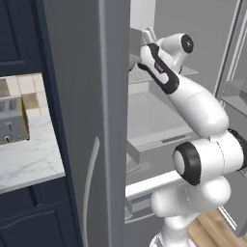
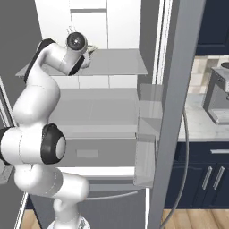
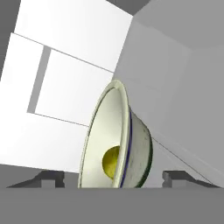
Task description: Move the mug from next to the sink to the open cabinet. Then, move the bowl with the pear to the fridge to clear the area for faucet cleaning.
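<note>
1. Your bowl [image 3: 114, 140] sits right in front of the gripper [image 3: 113, 178], inside the fridge [image 2: 107, 67], with the pear [image 3: 111, 161] lying in its hollow. In the hand view the bowl appears on edge, but that camera rolls with the hand, so you can't read the bowl's true tilt from it.
2. The two finger tips stand wide apart, one on each side of the bowl's lower edge. From these pictures you can't be sure whether they touch the bowl; they look spread and clear of it, so treat the bowl as not gripped.
3. Judge the bowl as stiff, glazed and slick, and likely to chip if knocked against a shelf. Its thin rim is the only sensible place to pinch; the wide body won't fit between the fingers.
4. The pear is loose and round, so expect it to roll if the bowl tips.
5. Your arm [image 1: 193, 103] reaches forward and up from the base, elbow bent, with the wrist deep in the fridge at the level of an upper shelf [image 2: 116, 62]. The open fridge door [image 1: 89, 120] stands close on the arm's left, so leave room when you draw back.
</note>
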Robot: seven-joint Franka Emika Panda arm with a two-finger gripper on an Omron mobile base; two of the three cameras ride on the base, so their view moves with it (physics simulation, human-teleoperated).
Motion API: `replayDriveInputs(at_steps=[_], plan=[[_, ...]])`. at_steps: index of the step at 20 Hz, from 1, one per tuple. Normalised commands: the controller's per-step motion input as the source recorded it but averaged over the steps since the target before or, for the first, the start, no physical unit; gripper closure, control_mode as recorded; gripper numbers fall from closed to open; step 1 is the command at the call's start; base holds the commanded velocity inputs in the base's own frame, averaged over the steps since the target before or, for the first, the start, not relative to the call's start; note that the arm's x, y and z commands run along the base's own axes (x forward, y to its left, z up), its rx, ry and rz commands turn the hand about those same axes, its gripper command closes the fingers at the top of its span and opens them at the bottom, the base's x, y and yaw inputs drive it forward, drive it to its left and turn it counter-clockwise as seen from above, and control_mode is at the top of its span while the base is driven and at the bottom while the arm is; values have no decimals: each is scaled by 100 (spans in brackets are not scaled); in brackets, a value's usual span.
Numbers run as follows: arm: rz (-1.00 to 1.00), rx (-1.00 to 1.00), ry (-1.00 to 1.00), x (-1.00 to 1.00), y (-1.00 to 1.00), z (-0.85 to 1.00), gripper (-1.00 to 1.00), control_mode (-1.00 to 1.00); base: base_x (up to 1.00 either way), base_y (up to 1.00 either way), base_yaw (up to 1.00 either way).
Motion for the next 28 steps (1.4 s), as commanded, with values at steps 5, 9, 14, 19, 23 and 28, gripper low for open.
replayDriveInputs(at_steps=[5, 9, 14, 19, 23, 28], plan=[[0, 0, -19, -100, -40, -27, -100, -100, 0, 0, 0], [0, 0, 0, -100, -51, -80, -100, -100, 0, 0, 0], [0, 0, 3, -20, -11, -18, -100, 100, -80, -36, -3], [0, 0, 0, 0, 0, 0, -100, 100, -100, -29, -4], [0, 0, 0, 0, 0, 0, -100, 100, -100, -27, -7], [0, 0, 0, 0, 0, 0, -100, 100, -100, -19, -17]])
